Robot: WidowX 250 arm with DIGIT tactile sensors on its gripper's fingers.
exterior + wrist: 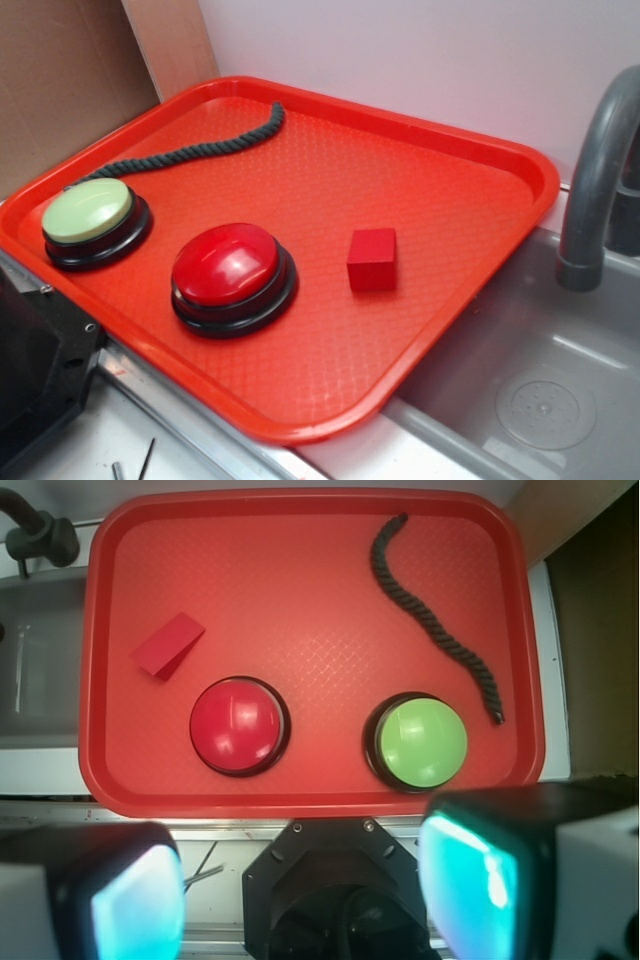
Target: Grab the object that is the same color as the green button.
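High above the tray [110, 780], end effector [305, 900] agape, empty-handed.

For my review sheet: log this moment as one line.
phase: pre-reach | target: green rope on tray, untouched | match cue: green button | gripper: jaws open, held high, short of tray

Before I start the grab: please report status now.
Gripper open, jaws above the tray's near edge, holding nothing. Green rope untouched near green button. Nothing in the way.
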